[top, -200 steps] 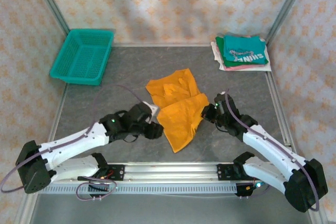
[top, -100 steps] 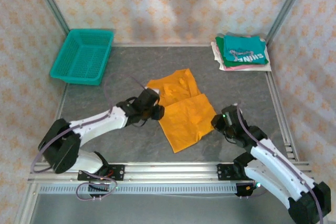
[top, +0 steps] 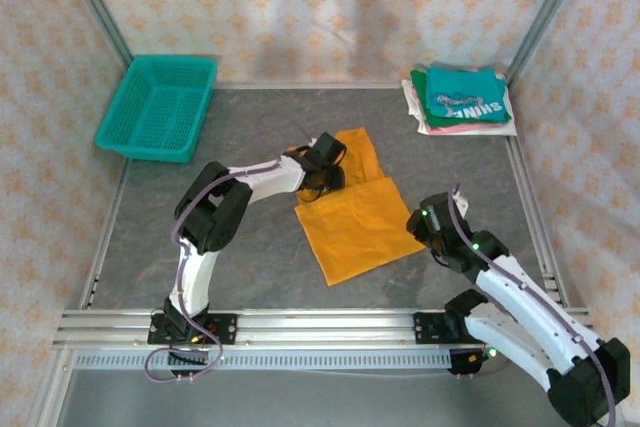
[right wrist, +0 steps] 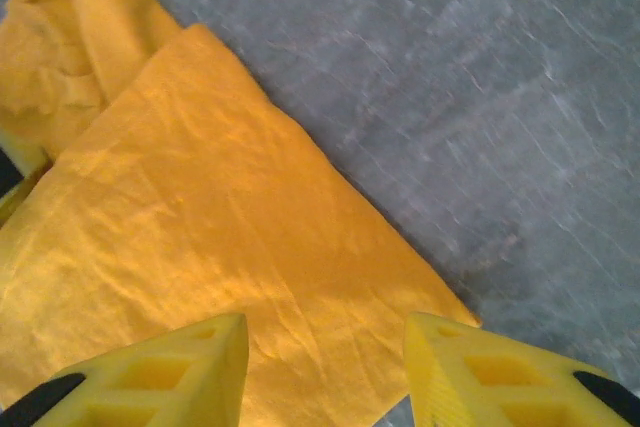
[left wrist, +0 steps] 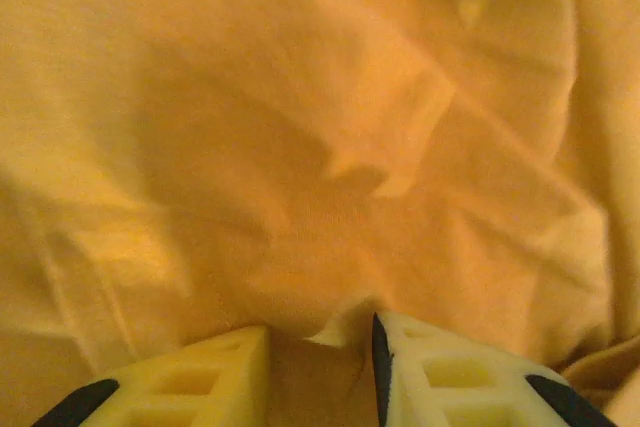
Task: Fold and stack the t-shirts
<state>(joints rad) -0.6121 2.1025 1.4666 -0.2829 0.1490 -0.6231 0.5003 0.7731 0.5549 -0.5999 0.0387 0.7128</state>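
The mustard-orange t-shirt (top: pixel 360 227) lies part-folded on the grey mat, with no print showing. My left gripper (top: pixel 322 175) presses down on its upper left part. In the left wrist view its fingers (left wrist: pixel 210 377) stand a little apart, the gripper (left wrist: pixel 320 332) open, with a raised fold of the shirt (left wrist: pixel 300 147) between the tips. My right gripper (top: pixel 424 223) hovers open at the shirt's right corner. In the right wrist view that gripper (right wrist: pixel 325 332) holds nothing, and the shirt (right wrist: pixel 180 227) lies flat under it. The folded teal shirt (top: pixel 462 97) tops the pink (top: pixel 440 129) and white (top: pixel 412 102) ones at the back right.
A teal mesh basket (top: pixel 158 105) stands at the back left. Metal frame rails run along both sides of the mat, and patterned walls close in the cell. Bare mat (top: pixel 240 267) lies left of and in front of the shirt.
My left gripper has swung from the shirt's lower left edge up onto its upper left part. The right gripper drew back to the right, and the shirt's lower layer now spreads wider.
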